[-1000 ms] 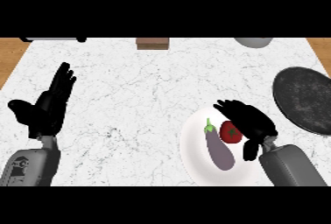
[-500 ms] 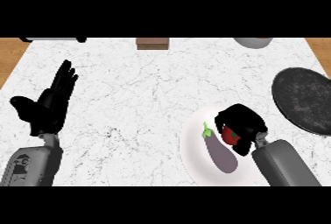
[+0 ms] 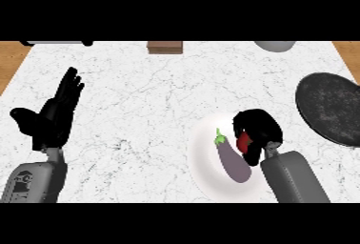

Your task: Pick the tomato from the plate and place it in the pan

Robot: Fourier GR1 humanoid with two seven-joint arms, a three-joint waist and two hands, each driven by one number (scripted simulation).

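A white plate (image 3: pixel 205 164) lies at the lower right of the marble counter, holding a purple eggplant (image 3: pixel 234 162) with a green stem. My right hand (image 3: pixel 257 127) is curled over the red tomato (image 3: pixel 244 142) on the plate's right side; only a sliver of red shows under the fingers. The dark round pan (image 3: pixel 333 107) sits at the right edge, a short way right of that hand. Over at the left, my left hand (image 3: pixel 51 118) rests open with fingers up.
A brown block (image 3: pixel 165 46) stands at the far edge in the middle, and a grey bowl (image 3: pixel 275 45) sits at the far right. A dark object (image 3: pixel 56 43) lies along the far left edge. Wooden floor shows beyond both counter sides.
My right hand has closed down over the tomato, fingers curling round it and hiding most of it. The left hand has barely moved.
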